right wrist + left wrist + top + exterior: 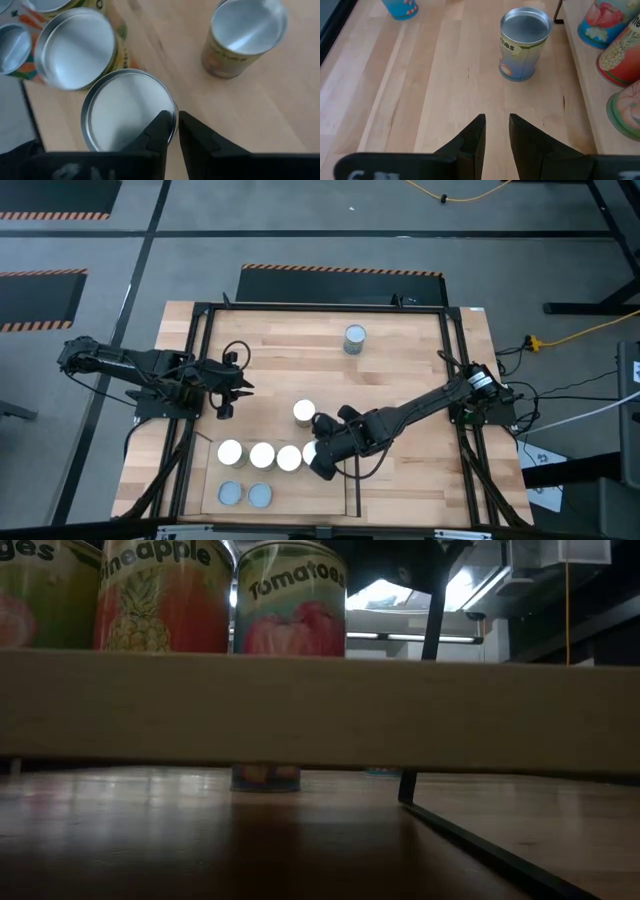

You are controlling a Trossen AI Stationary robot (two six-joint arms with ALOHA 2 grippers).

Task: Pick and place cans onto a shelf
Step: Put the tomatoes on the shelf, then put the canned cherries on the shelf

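Note:
The shelf (340,498), a light board with black rails, lies at the table's near left and carries several cans (262,455). My right gripper (322,462) hovers over the right-hand can (125,112) of the shelf's far row, its fingers a narrow gap apart astride that can's rim. Another can (304,412) stands upright on the table just beyond the shelf, and one more (355,338) near the far edge. My left gripper (235,385) waits above the table's left side, open, pointing toward the nearer table can (524,45). My right gripper comes slanting down from the table's right. One finger (159,131) stands over the can's top just inside the rim (172,102), the other (196,137) outside it. Whether either finger touches the rim, I cannot tell. The can stands upright on the shelf.
In the low view the shelf board (320,710) spans the picture with labelled cans (290,600) on it and a table can (265,778) behind. Black frame rails (200,360) run along the table's sides. Bare wood lies on the table's right half.

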